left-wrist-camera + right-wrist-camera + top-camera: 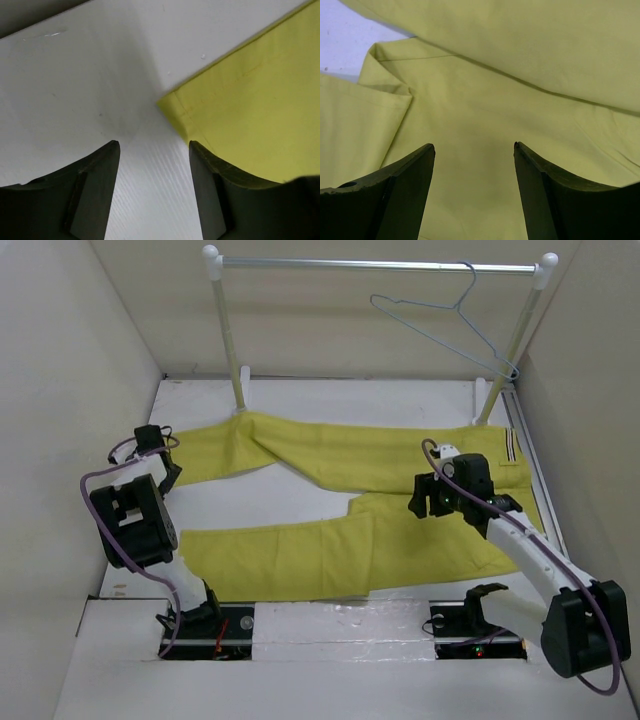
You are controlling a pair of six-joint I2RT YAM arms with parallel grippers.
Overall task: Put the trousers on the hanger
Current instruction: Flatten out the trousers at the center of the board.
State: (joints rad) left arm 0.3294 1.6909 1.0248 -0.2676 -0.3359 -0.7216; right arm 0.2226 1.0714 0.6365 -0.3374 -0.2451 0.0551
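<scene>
Now the trousers (330,465) lie flat on the white table (300,400) in the middle of the top view. The waistband is at the right side and the two legs run toward the left side. The hanger (447,320) hangs by its hook from the rail (380,264) at the upper right of the frame, well apart from the cloth, and it carries nothing. So I judge that the task is at its beginning: the cloth must first be picked up.

The left gripper (154,145) is at the left of the top view, at the end of the upper leg. In its wrist view the two dark fingers stand apart with only bare table between them, and the hem corner is just beside the finger on the right of the frame. It holds nothing. I think it is placed there because a hem corner is an easy place to pinch a flat cloth.

The right gripper (474,146) is over the cloth near the crotch, right of centre in the top view. Its fingers are also wide apart and grip nothing. I cannot tell if they touch the cloth.

The trousers are soft, matte, mustard-yellow cloth with a stitched hem, a fold and a long seam. The waistband edge is yellow with a small striped patch near it. I expect the cloth to sag when it is lifted. The hanger is thin, pale blue-grey wire, triangular and stiff. The rail is a shiny silver bar on white posts.
</scene>
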